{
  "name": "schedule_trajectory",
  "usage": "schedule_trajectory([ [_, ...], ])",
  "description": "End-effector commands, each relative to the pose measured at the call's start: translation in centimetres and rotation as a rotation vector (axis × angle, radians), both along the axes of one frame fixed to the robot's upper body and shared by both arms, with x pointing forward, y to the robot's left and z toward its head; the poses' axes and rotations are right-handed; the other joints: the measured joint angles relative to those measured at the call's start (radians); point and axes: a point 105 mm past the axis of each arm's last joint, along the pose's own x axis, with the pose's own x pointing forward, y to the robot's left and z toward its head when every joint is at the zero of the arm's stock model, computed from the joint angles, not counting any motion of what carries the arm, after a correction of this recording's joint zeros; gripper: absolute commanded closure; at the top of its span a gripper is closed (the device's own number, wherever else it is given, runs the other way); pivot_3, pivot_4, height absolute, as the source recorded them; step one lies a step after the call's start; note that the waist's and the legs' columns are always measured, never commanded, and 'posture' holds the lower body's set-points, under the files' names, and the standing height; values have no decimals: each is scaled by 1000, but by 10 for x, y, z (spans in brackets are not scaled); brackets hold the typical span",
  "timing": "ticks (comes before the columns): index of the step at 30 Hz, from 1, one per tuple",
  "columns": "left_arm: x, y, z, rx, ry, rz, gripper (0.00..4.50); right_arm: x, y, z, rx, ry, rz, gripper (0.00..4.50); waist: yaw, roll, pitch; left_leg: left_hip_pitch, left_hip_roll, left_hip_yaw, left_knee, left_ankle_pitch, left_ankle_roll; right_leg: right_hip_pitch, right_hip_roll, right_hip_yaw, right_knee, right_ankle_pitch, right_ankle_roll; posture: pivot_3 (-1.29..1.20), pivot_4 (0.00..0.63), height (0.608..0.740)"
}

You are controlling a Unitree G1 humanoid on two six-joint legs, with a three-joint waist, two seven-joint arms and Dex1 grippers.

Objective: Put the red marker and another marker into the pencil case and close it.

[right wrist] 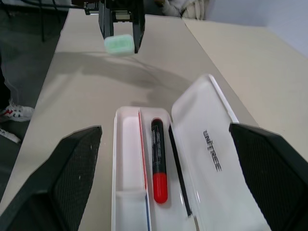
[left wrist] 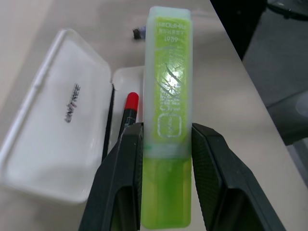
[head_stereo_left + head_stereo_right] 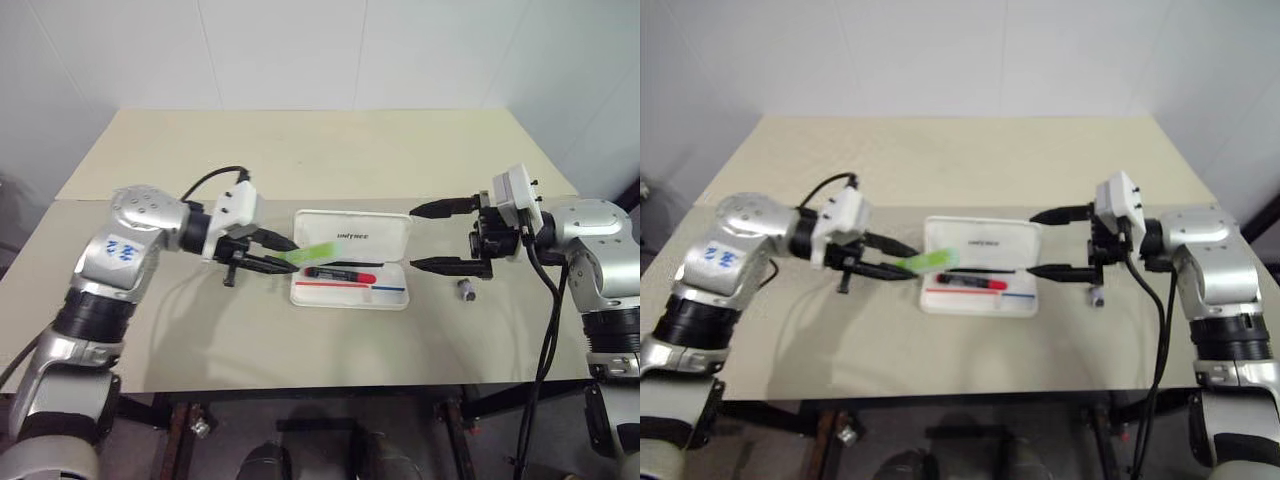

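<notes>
- The pencil case (image 3: 352,258) sits mid-frame in the head views, lid flipped open toward the back, tray facing up with its red and blue stripes along the middle divider.
- The red marker (image 3: 340,274) is already lying in the tray, red cap toward the right of the frame. So half the loading looks done to me.
- The green highlighter (image 3: 306,253) is the other marker, and it's up in the air at the case's left edge, tip poking over the tray corner. The left gripper (image 3: 262,252) has its jaws clamped on it around mid-barrel.
- So the step in hand: dropping the highlighter in. My guess is the next move needs it brought further over the tray, lined up lengthwise beside the red marker, then lowered and let go. After that the lid has to be swung shut.
- The right gripper (image 3: 437,237) hangs just off the case's right end, jaws wide apart and holding nothing.
- View differences: the left wrist view shows the grip close up, printing on the highlighter barrel and all, which the head views can't resolve. The right wrist view looks down the tray lengthwise and shows free room next to the red marker.
- Only the head views and the left wrist view catch a small dark bit (image 3: 465,290) on the surface (image 3: 300,150), right of the case.
</notes>
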Motion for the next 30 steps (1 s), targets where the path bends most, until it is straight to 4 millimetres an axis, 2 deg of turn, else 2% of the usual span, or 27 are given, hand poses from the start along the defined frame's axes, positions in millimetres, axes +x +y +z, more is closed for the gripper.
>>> schedule_trajectory([
  [1, 3, -13, -3, 72, 14, -30, 3439, -9, -3, 14, 28, -61, -13, 0, -1, 0, 0, 0, 0, 0, 0, 0, 0, 0, 0, 0, 0, 0, 0, 0, 150, 740],
  [6, 10, -29, -24, 165, 46, -28, 3439, -16, -5, 12, 42, -58, -42, 0, -1, 0, 0, 0, 0, 0, 0, 0, 0, 0, 1, 0, 0, 0, 0, 0, 150, 740],
  [11, 16, -35, -39, 225, 41, -3, 3439, -22, -6, 9, 58, -47, -67, 0, 1, 0, 0, 0, 1, -1, 1, 0, 1, 0, 1, 0, 0, 0, 0, 0, 150, 740],
  [30, 31, -31, -57, 293, 15, 31, 3439, -30, 2, 5, 109, -33, -91, 0, 0, 0, 0, -1, 0, -3, 1, -2, 5, 0, 0, -1, 0, 0, 0, 0, 150, 740],
])
